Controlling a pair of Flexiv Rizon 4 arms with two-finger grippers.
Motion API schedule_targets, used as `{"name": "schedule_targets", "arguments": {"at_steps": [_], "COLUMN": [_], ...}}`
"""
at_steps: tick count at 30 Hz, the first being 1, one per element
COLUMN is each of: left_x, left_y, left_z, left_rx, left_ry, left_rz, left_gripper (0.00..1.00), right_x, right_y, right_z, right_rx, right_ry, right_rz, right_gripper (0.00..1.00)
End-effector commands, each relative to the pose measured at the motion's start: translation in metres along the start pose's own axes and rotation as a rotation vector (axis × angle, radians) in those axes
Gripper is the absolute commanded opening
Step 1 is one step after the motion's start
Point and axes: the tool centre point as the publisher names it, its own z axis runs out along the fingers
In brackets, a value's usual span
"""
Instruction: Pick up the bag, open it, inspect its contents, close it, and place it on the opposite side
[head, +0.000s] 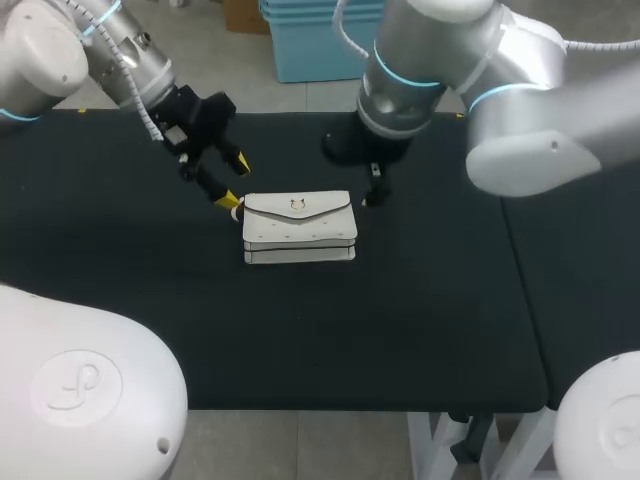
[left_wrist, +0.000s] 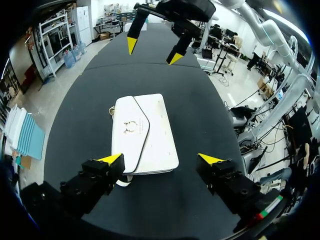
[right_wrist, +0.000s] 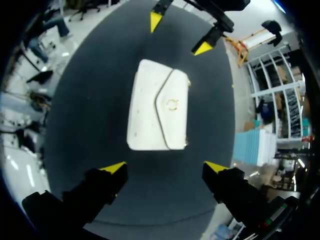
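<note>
- Your task item, a white rectangular flap-front bag (head: 298, 228), lies flat near the middle of the black cloth-covered bench (head: 400, 320). The flap is down, and a small gold clasp (head: 297, 206) sits at its point.
- Your left end effector (head: 237, 182) comes in from the left and hovers above the bag's left end. Its fingers are spread apart and grip nothing.
- In the left wrist view, the bag (left_wrist: 145, 134) lies ahead of that end effector (left_wrist: 161, 159), and its near end reaches in between the two yellow tips. One tip overlaps the bag's near corner. It is above the bag and does not touch it.
- Your right end effector (head: 372, 195) hangs just beside the bag's far right corner, and the arm above hides most of it in the head view.
- In the right wrist view, that end effector (right_wrist: 165, 166) is wide open and holds nothing. The bag (right_wrist: 159, 112) lies ahead of its tips and apart from them.
- Each wrist view shows the other arm's end effector beyond the bag's far end: the right one (left_wrist: 153, 51) in the left view, the left one (right_wrist: 179, 35) in the right view. Both have parted tips.
</note>
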Motion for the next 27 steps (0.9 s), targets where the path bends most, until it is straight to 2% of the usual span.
{"name": "schedule_targets", "arguments": {"at_steps": [1, 5, 6, 7, 8, 10, 13, 16, 20, 23, 26, 27], "left_x": [-0.005, -0.005, -0.008, -0.011, -0.015, -0.023, -0.027, -0.025, -0.015, -0.012, -0.01, -0.009], "left_y": [-0.001, -0.001, -0.007, -0.011, -0.014, -0.016, -0.009, -0.003, 0.002, 0.004, 0.007, 0.007], "left_z": [-0.001, -0.001, 0.003, 0.005, 0.007, 0.01, 0.012, 0.011, 0.009, 0.009, 0.009, 0.008], "left_rx": [-0.006, -0.006, 0.013, 0.029, 0.042, 0.042, 0.03, 0.04, 0.061, 0.067, 0.085, 0.091], "left_ry": [0.115, 0.115, 0.101, 0.089, 0.056, -0.024, -0.071, -0.101, -0.125, -0.133, -0.122, -0.106], "left_rz": [0.0, 0.0, -0.052, -0.116, -0.194, -0.384, -0.65, -0.846, -1.017, -1.114, -1.203, -1.233], "left_gripper": [1.0, 1.0, 1.0, 1.0, 1.0, 1.0, 1.0, 1.0, 1.0, 1.0, 1.0, 1.0], "right_x": [-0.002, -0.002, -0.005, -0.009, -0.014, -0.018, -0.023, -0.025, -0.025, -0.027, -0.028, -0.028], "right_y": [0.001, 0.001, 0.005, 0.007, 0.009, 0.01, 0.009, 0.001, -0.007, -0.014, -0.022, -0.026], "right_z": [-0.002, -0.002, 0.0, 0.004, 0.008, 0.01, 0.012, 0.016, 0.021, 0.023, 0.02, 0.02], "right_rx": [0.004, 0.004, 0.006, 0.043, 0.07, 0.094, 0.124, 0.186, 0.206, 0.202, 0.108, 0.105], "right_ry": [0.08, 0.08, 0.111, 0.094, 0.077, 0.119, 0.198, 0.263, 0.321, 0.349, 0.446, 0.444], "right_rz": [-0.001, -0.001, 0.034, 0.074, 0.135, 0.236, 0.446, 0.622, 0.817, 0.963, 1.157, 1.215], "right_gripper": [1.0, 1.0, 1.0, 1.0, 1.0, 1.0, 1.0, 1.0, 1.0, 1.0, 1.0, 1.0]}}
